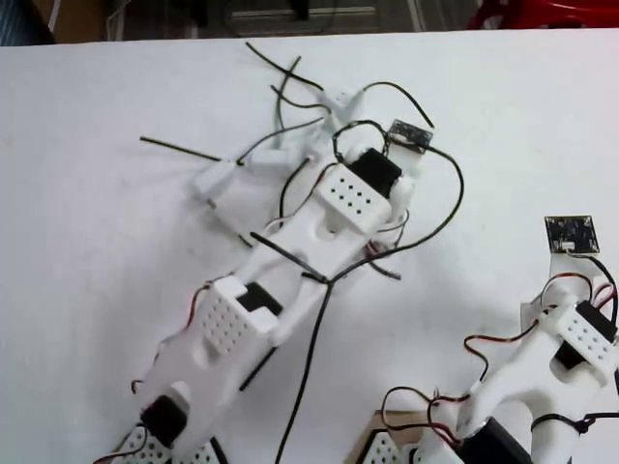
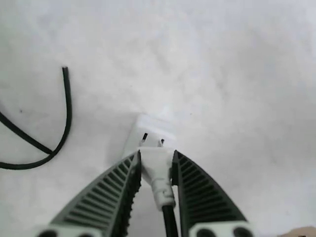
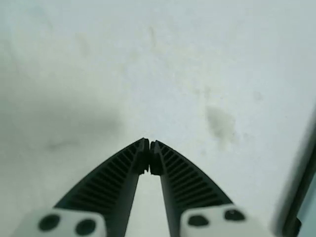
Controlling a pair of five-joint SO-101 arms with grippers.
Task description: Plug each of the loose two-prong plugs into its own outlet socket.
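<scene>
Left fingers (image 2: pixel 132 170) clamped on white plug (image 2: pixel 157 173), one ribbed finger on each flank. The plug's black cord (image 2: pixel 169 222) runs back between the fingers. The plug's front end touches the white socket (image 2: pixel 150 132), which lies flat on the table (image 2: pixel 237 74). Two dark slots show on the socket face just past the plug's front edge; cannot tell if the prongs are in. A loose black cable (image 2: pixel 66 118) curves on the table, well apart from the socket, with its cut end free.

Right fingers (image 3: pixel 144 158) together, tips touching, nothing between them, over bare table.

High view: left arm (image 1: pixel 290 261) runs from 7 o'clock up to near table centre, with its wrist toward 12 o'clock. Black cables (image 1: pixel 290 72) tangle around and past the wrist at 11 to 1 o'clock. Several white pieces (image 1: pixel 218 182) lie among them; cannot tell plug from socket there. One thin black wire (image 1: pixel 179 148) lies straight toward 10 o'clock. Right arm (image 1: pixel 542 358) sits at 4 to 5 o'clock, well apart from the tangle, with a small circuit board (image 1: pixel 571 234) at its far end.
</scene>
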